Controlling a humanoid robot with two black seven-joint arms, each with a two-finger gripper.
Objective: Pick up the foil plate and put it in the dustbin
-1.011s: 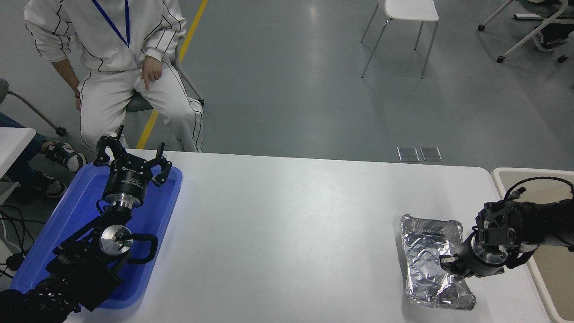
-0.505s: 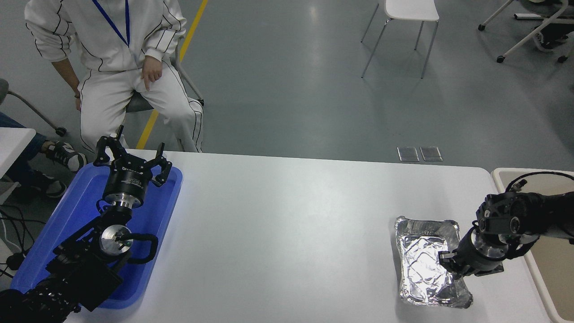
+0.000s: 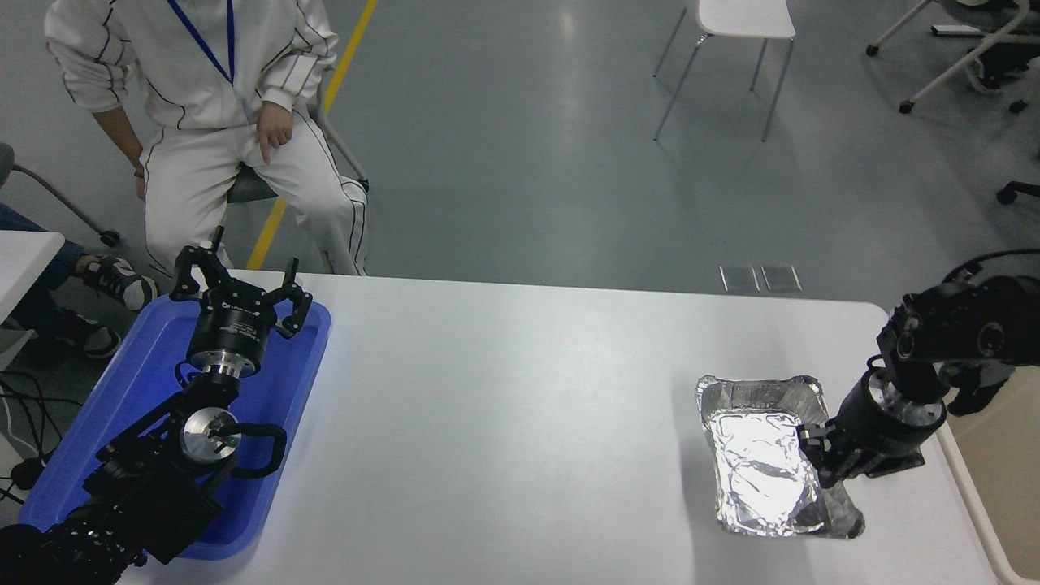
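The foil plate (image 3: 760, 459) is a shiny crinkled silver tray at the right side of the white table (image 3: 528, 422), lying nearly level with its open side up. My right gripper (image 3: 821, 463) comes in from the right and is shut on the plate's right rim. The dustbin (image 3: 968, 496), beige with a pale rim, stands just past the table's right edge, partly behind my right arm. My left gripper (image 3: 236, 280) is open and parked over the blue tray at the left.
A flat blue tray (image 3: 130, 390) lies at the table's left end under my left arm. A person in white (image 3: 203, 97) sits beyond the far left corner. A white chair (image 3: 731, 32) stands on the floor behind.
My right arm has risen and swung back, and the foil plate in its grip has shifted left and turned from tilted to nearly level. The left arm has not moved.
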